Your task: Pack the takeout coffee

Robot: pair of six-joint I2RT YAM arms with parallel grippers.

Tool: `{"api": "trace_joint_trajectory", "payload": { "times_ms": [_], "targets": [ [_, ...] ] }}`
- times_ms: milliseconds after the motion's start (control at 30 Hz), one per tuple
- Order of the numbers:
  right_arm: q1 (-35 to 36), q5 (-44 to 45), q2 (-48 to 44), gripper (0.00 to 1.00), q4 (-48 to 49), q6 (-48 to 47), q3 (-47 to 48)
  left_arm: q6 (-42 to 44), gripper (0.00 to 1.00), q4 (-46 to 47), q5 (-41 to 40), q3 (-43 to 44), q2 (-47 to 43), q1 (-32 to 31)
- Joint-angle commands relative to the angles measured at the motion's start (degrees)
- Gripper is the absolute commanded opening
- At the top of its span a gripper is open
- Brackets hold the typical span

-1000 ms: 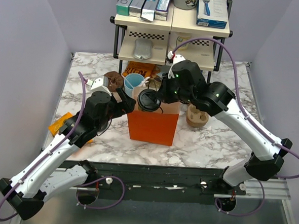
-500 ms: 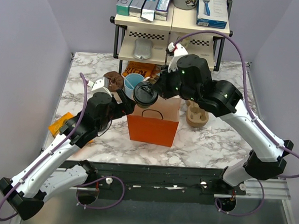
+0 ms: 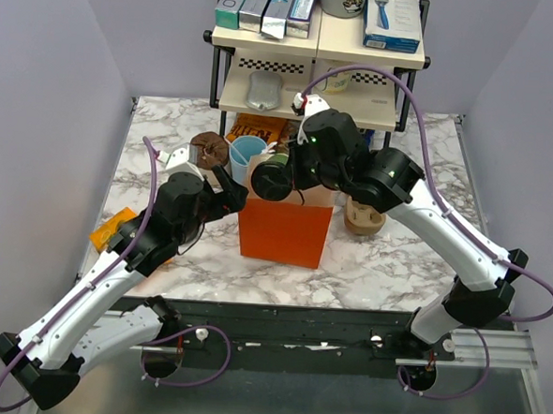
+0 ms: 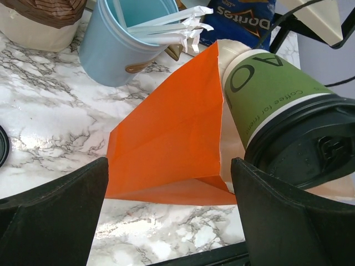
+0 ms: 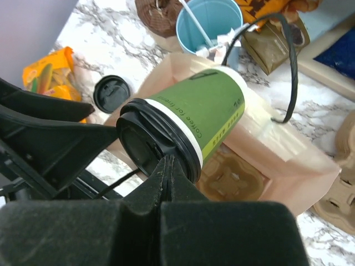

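Over the mouth of the orange paper bag (image 3: 284,234) the olive-green paper cup with round black plastic lid (image 5: 194,116) lies tipped sideways, the right gripper (image 5: 166,166) clenched shut at its lid rim, the left gripper (image 4: 169,163) gaping wide. Probably light, crushable and slick-lidded, it is best grasped gently round the green wall

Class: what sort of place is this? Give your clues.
Likely a lab mock-up of a café counter: marble-look table, takeout coffee at an orange paper bag, blue cup of stirrers, stocked shelf behind.

A robot test booth: plain lilac walls (image 3: 48,109) box in a marble-print table (image 3: 395,261) with a stocked shelf rack (image 3: 319,50)
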Motion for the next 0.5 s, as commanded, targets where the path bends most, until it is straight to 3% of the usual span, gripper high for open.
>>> {"api": "trace_joint_trajectory", "payload": {
  "times_ms": [0,333,467],
  "targets": [
    [0.46,2.57,-1.24,0.01,-1.15,1.20,-1.55,-0.35,0.97,-1.50,-1.48,-0.21,-1.19,-0.14],
    [0.38,1.17,-2.12,0.01,1.05,0.33,-3.31,3.77,0.97,2.63,-0.08,-0.91,-5.76,-0.05],
    [0.38,1.25,-2.03,0.01,1.75,0.15,-3.22,8.85,0.98,8.67,3.95,-1.96,-8.21,-0.05]
  ]
}}
